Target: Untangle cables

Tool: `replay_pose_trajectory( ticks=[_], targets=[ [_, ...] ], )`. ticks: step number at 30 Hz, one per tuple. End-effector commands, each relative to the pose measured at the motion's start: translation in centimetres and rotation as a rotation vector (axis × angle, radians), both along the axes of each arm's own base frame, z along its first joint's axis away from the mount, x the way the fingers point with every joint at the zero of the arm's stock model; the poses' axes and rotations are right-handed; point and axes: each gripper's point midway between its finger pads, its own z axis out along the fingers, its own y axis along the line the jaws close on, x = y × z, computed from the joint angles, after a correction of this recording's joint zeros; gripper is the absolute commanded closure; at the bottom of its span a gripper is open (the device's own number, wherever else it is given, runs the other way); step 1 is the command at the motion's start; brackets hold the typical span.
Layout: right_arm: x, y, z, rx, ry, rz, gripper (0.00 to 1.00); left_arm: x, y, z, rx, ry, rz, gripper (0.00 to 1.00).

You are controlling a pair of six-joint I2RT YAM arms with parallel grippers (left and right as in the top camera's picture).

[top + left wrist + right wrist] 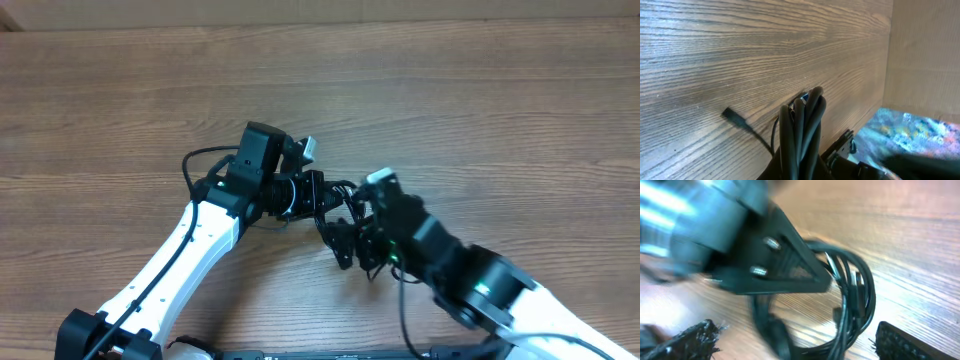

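Left gripper (322,192) is clamped shut on the cables (802,120) at frame centre. Right gripper (795,339) stands open around them. Bare table (480,90) extends toward the upper edge.

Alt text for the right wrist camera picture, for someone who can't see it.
The left gripper, blurred and close, pinches a looped bundle of thin black cables over a wooden table. The right gripper's own fingertips sit wide apart at the bottom corners.

Thin black cables (801,131) in a bunched, looped tangle, one plug (731,114) loose
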Motion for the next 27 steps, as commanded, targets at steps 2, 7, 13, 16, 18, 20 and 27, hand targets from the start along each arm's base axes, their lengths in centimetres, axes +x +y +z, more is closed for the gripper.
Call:
replay_pose_trajectory(
  ticks=[2, 7, 13, 16, 18, 20, 27],
  targets=[
    [-1.4, -1.5, 6.0, 0.155, -0.077, -0.025, 0.0, 0.3, 0.1, 0.2, -0.011, 0.026, 0.037, 0.96],
    [-3.7, -4.5, 8.3, 0.322, -0.008, -0.132, 0.0, 0.6, 0.3, 0.0, -0.003, 0.069, 0.095, 0.96],
    [-7.2, -4.8, 5.7, 0.421, 0.327, -0.201, 0.0, 1.5, 1.2, -0.7, 0.024, 0.166, 0.257, 0.96],
    [-8.5, -3.4, 4.5, 0.437, 0.465, -0.173, 0.0, 1.6, 1.5, -0.9, 0.014, 0.264, 0.366, 0.95],
    [-8.3, -3.0, 3.5, 0.426, 0.517, -0.201, 0.0, 1.6, 1.6, -1.1, -0.004, 0.363, 0.458, 0.95],
    [-8.1, -2.7, 1.9, 0.41, 0.588, -0.258, 0.0, 1.2, 1.8, -1.4, -0.016, 0.481, 0.557, 0.96],
    [-7.1, -1.9, -4.0, 0.297, 0.792, -0.483, 0.19, -1.2, 3.2, -3.2, 0.059, 0.728, 0.74, 0.94]
  ],
)
